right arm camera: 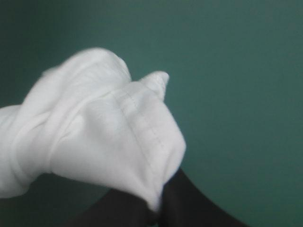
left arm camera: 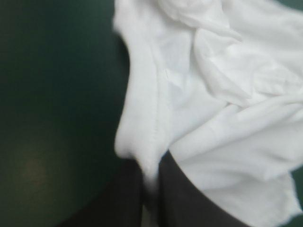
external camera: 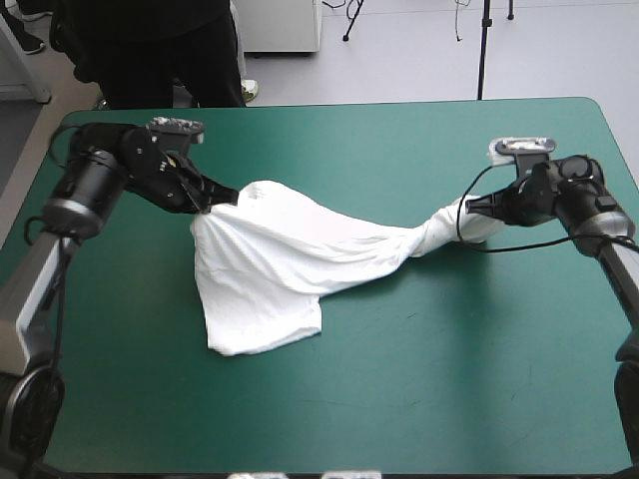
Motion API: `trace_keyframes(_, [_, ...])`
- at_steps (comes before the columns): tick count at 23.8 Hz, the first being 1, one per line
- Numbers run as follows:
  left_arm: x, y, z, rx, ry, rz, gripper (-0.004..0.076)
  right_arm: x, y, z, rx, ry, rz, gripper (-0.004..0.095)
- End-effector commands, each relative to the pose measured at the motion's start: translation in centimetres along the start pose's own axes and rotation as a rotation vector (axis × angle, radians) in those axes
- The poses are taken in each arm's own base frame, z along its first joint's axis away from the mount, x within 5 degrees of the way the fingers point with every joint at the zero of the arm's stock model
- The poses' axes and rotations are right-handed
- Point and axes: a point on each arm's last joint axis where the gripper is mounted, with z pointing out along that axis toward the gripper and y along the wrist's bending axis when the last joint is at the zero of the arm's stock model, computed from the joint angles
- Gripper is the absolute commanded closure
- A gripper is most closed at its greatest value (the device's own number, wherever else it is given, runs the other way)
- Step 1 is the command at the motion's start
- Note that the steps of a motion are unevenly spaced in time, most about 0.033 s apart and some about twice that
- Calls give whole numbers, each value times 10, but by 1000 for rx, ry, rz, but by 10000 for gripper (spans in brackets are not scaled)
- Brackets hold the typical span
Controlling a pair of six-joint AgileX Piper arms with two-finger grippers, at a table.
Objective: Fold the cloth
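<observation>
- A white, short-sleeved fabric T-shirt (external camera: 270, 269) hangs strung out over the middle of the bench (external camera: 419, 399), a flat top under a teal-green cover; it runs from one pair of jaws to the other.
- The left jaws are clamped on the T-shirt, all but together; a stitched hem rises from between their two black fingers (left arm camera: 189, 203); ahead of them and off to one side the cloth lies in loose, crumpled folds; on their other side the teal-green cover shows bare.
- The right jaws are pinched tight on the T-shirt too; a hemmed edge is caught between their fingers (right arm camera: 189, 203); just ahead of them the cloth bunches into a thick, rounded wad; beyond the wad the cover shows.
- Near the left jaws the T-shirt is broad, a wide panel spreading away from them toward the near edge of the bench and hanging from their grip; toward the right jaws it narrows into a twisted rope.
- The left arm (external camera: 110, 180) and the right arm (external camera: 569, 200) both reach in well above the bench; the two pairs of jaws point inward at each other, well apart, with the T-shirt stretched between them.
</observation>
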Motion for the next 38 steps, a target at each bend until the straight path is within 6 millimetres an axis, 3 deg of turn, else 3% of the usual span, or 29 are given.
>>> trace_keyframes(1, [3,-16,-107,59,-305,16,733,-34,-10,-93,24,-252,-18,925])
trace_keyframes(5, [28,-31,-207,115,-608,49,733,-43,-17,-206,17,-524,-2,925])
trace_keyframes(9, [62,-43,-275,184,-807,80,733,-17,-20,-289,-34,-727,-13,925])
trace_keyframes(14, [97,-51,-308,228,-872,114,733,19,-18,-329,-95,-774,-35,925])
trace_keyframes(21, [146,-58,-336,275,-893,126,733,75,-17,-373,-166,-842,-50,925])
trace_keyframes(26, [160,-59,-342,302,-910,93,733,105,-15,-369,-199,-824,-48,925])
trace_keyframes(31, [163,-62,-320,372,-814,57,733,113,-13,-342,-215,-737,-44,925])
trace_keyframes(34, [165,-60,-286,394,-686,4,733,112,-9,-316,-229,-652,-53,925])
trace_keyframes(38, [154,-51,-219,362,-460,-83,733,106,-2,-265,-250,-516,-53,925])
